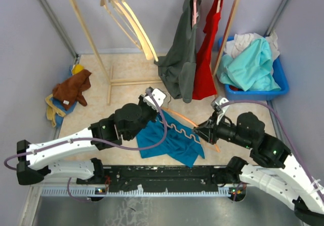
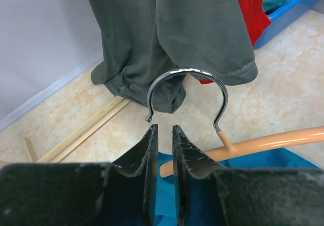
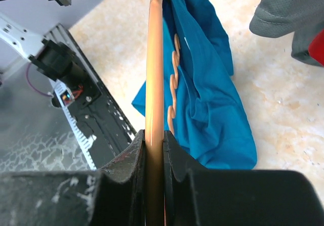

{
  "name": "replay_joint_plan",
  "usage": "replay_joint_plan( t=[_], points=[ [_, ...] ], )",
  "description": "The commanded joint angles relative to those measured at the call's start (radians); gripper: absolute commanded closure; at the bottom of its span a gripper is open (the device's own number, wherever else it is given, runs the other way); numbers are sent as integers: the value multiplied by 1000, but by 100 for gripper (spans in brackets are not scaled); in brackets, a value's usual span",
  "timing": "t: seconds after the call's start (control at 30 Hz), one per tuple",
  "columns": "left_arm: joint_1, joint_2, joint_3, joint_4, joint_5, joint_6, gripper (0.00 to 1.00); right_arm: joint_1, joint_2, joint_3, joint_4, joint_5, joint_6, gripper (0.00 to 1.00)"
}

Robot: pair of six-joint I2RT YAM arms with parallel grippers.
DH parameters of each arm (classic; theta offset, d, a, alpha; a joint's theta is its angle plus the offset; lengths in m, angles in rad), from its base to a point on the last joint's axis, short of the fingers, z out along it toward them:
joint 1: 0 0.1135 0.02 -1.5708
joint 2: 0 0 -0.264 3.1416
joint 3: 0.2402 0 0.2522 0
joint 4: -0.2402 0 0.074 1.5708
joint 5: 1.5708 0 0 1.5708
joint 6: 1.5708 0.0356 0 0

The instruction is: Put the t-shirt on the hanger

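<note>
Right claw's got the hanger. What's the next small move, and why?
Probably lower the left claw onto the t-shirt under the hook and pinch cloth: the hanger, clamped in the right claw, is held up with only its far end inside the shirt.

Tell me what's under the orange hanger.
The t-shirt is under the hanger's wavy bar, hanging from the raised hanger's far end. The right gripper clamps one hanger arm. Whatever is beneath the cloth is covered.

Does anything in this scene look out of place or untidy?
Yes. A brown garment lies heaped on yellow cloth on the floor at the far left, and an aqua garment spills over the rim of the blue bin.
</note>
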Motion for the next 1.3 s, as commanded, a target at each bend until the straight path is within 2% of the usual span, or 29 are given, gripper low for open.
replay_joint_plan(
  t=[0.0, 0.17, 0.37, 0.67, 0.77, 0.87, 1.27],
  points=[
    [-1, -10, 85, -77, 29, -23, 77, 8, -87, -78, 288, -33, 50, 100],
    [0, 3, 228, -182, -32, -46, 76, 8, -179, -190, 426, -20, 107, 100],
    [-1, 33, 380, -424, -193, -177, 72, 9, -237, -266, 515, -17, 150, 100],
    [-5, 33, 364, -638, -151, -456, 68, 8, -277, -301, 577, 1, 181, 100],
    [-18, -9, 280, -619, -157, -551, 66, 8, -276, -310, 603, 2, 193, 100],
    [-24, -46, 216, -556, -166, -576, 64, 8, -273, -310, 618, 0, 199, 100],
    [-35, -20, 174, -507, -239, -629, 57, 8, -257, -297, 663, 0, 213, 100]
  ],
)
